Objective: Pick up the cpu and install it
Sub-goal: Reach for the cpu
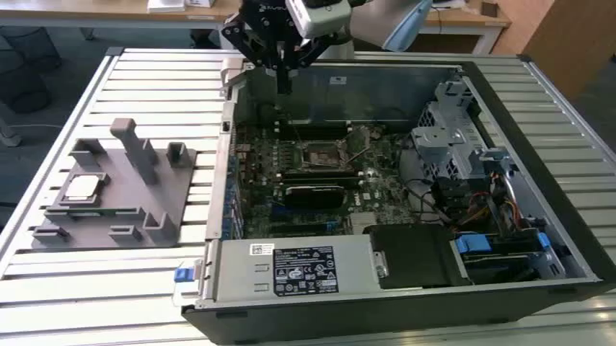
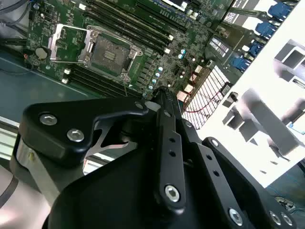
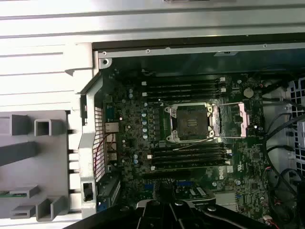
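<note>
- One cpu [image 1: 82, 187]: it lies flat, silver top up, in a recess of the grey fixture [image 1: 144, 209]. In the exterior view it is at about 9 o'clock from the computer case [image 1: 385, 317]. Nothing touches it, and it is well apart from the gripper.
- One grey fixture: a single block with several uprights and pockets. It rests on the slatted tabletop [image 1: 164, 86], just beside the case wall.
- One computer case: it lies on its side with the panel off, exposing the green motherboard [image 1: 376, 187].
- One socket [image 1: 322, 153]: black and metal-framed, near the middle of the board. In both wrist views ( [image 3: 190, 123], [image 2: 108, 53]) its load plate [image 3: 239, 119] is swung open and the seat is bare. The cpu is not yet installed.
- One gripper [image 1: 282, 86]: in the exterior view it hangs over the case at about 11 o'clock from the socket, pointing down.
- Jaws: clenched tip to tip with no gap visible. They grasp nothing and touch nothing.
- One power supply [image 1: 298, 268]: at 6 o'clock from the socket, exterior view.
- One drive cage [image 1: 452, 137]: at about 3 o'clock from the socket.
</note>
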Tool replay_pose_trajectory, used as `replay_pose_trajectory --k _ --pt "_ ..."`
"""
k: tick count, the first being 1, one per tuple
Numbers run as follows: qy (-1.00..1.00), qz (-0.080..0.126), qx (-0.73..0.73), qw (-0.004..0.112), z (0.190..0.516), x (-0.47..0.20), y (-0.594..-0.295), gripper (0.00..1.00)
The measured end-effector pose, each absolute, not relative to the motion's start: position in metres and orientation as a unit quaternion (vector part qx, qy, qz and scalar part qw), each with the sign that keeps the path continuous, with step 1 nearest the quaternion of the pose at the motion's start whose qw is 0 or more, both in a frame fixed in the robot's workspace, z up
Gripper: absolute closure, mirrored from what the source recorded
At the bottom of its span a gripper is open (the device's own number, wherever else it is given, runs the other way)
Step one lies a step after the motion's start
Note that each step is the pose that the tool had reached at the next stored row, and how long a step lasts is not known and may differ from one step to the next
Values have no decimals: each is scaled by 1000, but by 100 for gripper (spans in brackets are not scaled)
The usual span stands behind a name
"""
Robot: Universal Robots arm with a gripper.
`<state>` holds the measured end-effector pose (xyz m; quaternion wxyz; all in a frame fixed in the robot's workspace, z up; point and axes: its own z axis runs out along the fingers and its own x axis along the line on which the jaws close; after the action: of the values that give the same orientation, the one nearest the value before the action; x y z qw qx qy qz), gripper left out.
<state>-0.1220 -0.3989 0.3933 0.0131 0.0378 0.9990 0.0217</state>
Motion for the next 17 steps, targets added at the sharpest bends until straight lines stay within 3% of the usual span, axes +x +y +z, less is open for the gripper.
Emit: replay_pose_trajectory --k 17 --pt "999 22 38 13 393 -126 -399 89"
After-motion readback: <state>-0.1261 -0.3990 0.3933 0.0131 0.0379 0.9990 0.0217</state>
